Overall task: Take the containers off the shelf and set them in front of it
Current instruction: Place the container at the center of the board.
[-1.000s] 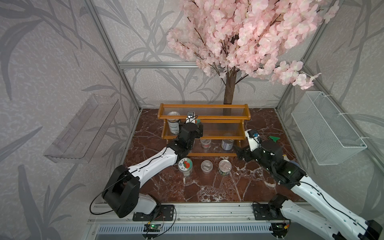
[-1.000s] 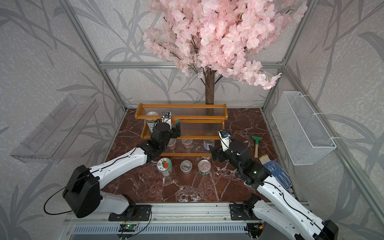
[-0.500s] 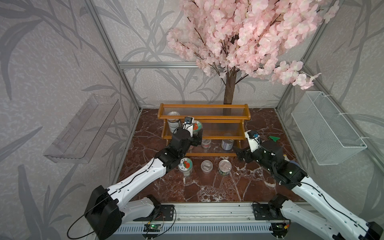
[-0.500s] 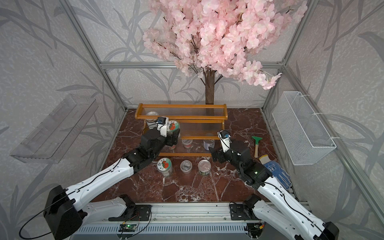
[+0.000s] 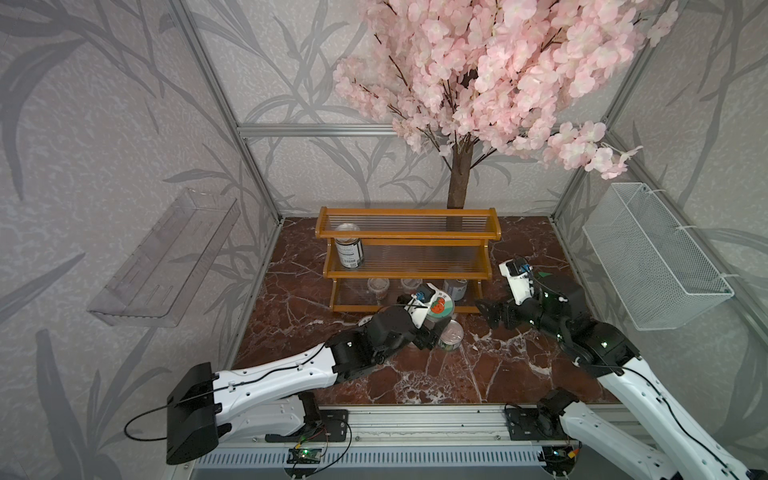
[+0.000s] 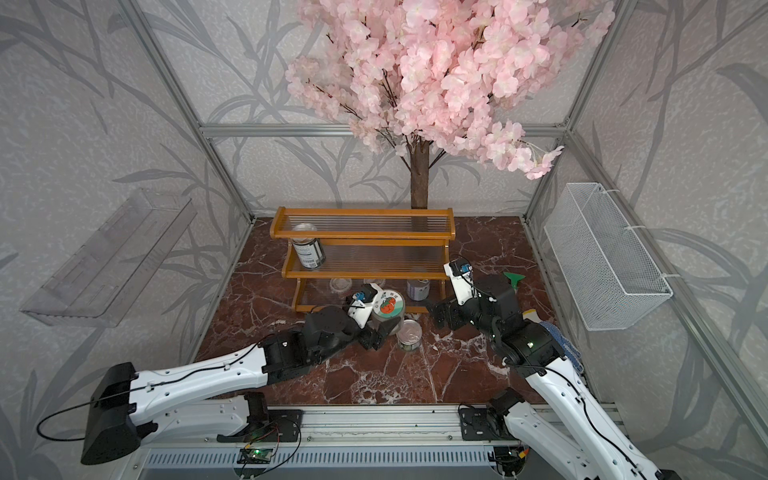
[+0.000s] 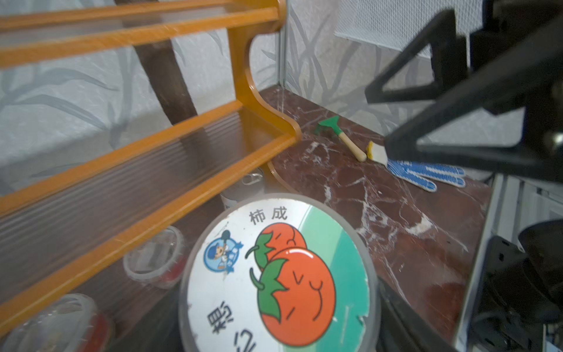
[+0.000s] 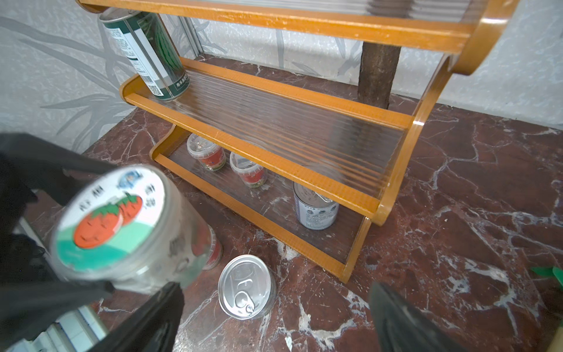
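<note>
Currently left gripper (image 5: 436,328) clamps the tomato-lid jar (image 5: 440,305) just in front of the shelf (image 5: 405,275); right gripper (image 5: 494,314) sits nearby, spread wide, empty.

Left arm (image 5: 270,374) and right arm (image 5: 648,399): white shells, black joints, thin black cables (image 6: 38,428). Right pincer (image 5: 492,313) black; small green lights (image 5: 602,344) behind it.

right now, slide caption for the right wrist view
Left pincer holds a tomato-lid jar before the shelf; green tin, two cups and white tin sit on it.
</note>
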